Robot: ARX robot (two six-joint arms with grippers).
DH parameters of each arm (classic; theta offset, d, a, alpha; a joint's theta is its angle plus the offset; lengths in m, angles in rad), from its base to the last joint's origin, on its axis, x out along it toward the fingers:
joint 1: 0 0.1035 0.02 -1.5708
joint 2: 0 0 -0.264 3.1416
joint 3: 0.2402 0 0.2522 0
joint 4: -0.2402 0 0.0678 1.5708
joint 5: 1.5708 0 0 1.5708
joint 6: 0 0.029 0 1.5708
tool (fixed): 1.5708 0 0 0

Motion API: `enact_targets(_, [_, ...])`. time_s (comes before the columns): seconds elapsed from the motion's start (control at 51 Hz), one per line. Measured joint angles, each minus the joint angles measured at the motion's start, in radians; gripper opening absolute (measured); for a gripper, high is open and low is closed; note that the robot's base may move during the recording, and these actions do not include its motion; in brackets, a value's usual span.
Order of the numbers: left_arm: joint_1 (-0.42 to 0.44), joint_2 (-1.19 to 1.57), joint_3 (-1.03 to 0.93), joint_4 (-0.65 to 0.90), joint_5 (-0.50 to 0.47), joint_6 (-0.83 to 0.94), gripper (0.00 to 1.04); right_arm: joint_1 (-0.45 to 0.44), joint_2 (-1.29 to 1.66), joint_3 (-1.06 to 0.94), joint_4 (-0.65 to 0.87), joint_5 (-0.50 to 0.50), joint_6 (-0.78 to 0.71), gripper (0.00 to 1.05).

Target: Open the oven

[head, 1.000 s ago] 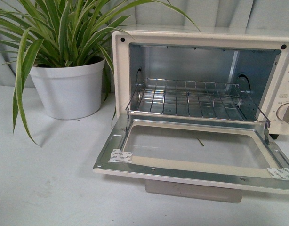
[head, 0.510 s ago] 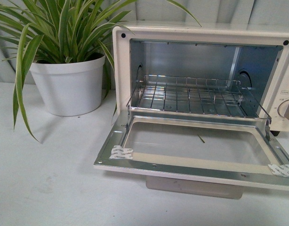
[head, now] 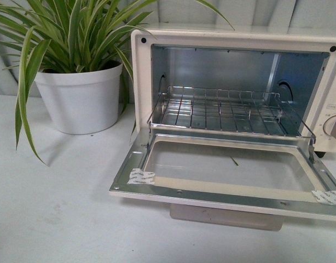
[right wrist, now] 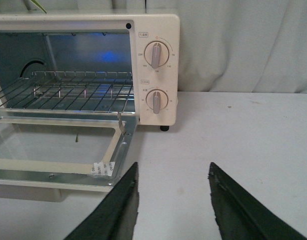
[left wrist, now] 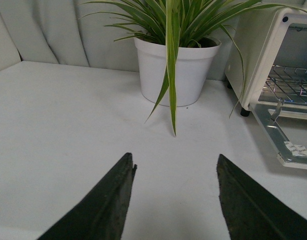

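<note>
The cream-white oven point(head: 140, 66) stands on the white table with its glass door point(head: 222, 172) folded down flat. The wire rack point(head: 222, 112) shows inside the metal cavity. The bar handle point(head: 225, 216) hangs under the door's front edge. Neither arm shows in the front view. In the left wrist view my left gripper point(left wrist: 176, 162) is open and empty over bare table, left of the oven point(left wrist: 263, 55). In the right wrist view my right gripper point(right wrist: 173, 172) is open and empty, just off the door's corner point(right wrist: 101, 172), facing the oven's two knobs point(right wrist: 154, 54).
A white pot point(head: 80, 98) with a long-leaved striped plant stands left of the oven; it also shows in the left wrist view point(left wrist: 176, 70). A grey curtain point(right wrist: 243, 45) hangs behind the table. White tape tabs point(head: 140, 176) stick to the door's front corners.
The front view has shifted slightly, so the oven sits a little higher in frame. The door stays down and nothing else has moved.
</note>
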Motion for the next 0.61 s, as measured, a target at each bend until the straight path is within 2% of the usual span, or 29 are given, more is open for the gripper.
enact_targets(0.098, [0.0,0.0,0.0,0.0,0.0,0.0,0.68,0.0,0.0,0.0,0.0,0.0,0.0,0.59])
enact_targets(0.196, [0.0,0.0,0.0,0.0,0.0,0.0,0.93,0.0,0.0,0.0,0.0,0.0,0.0,0.82])
enact_targets(0.235, [0.0,0.0,0.0,0.0,0.0,0.0,1.0,0.0,0.0,0.0,0.0,0.0,0.0,0.93])
enact_targets(0.255, [0.0,0.0,0.0,0.0,0.0,0.001,0.99,0.0,0.0,0.0,0.0,0.0,0.0,0.96])
enact_targets(0.608, [0.0,0.0,0.0,0.0,0.0,0.0,0.98,0.0,0.0,0.0,0.0,0.0,0.0,0.95])
